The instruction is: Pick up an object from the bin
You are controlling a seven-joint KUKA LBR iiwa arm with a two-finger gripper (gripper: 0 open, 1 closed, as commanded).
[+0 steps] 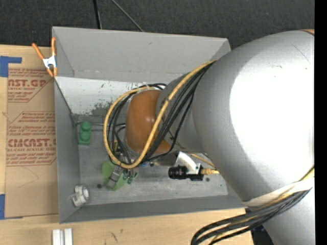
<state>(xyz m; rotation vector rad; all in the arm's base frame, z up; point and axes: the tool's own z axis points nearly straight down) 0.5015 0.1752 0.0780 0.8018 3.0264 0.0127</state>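
Since our gripper [121, 175] sits low over the pale green piece [109, 176] near the bin's [65, 157] lower left corner, presumably to grasp it, we take that as our target, though we cannot tell whether the gripper is apart or together.

Overhead cam, slight tilt, close on bin [143, 52].

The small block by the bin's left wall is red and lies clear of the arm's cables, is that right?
Not quite: the small block is green, not red. The camera view shows it by the left wall of the bin, clear of the arm's cables, as you said.
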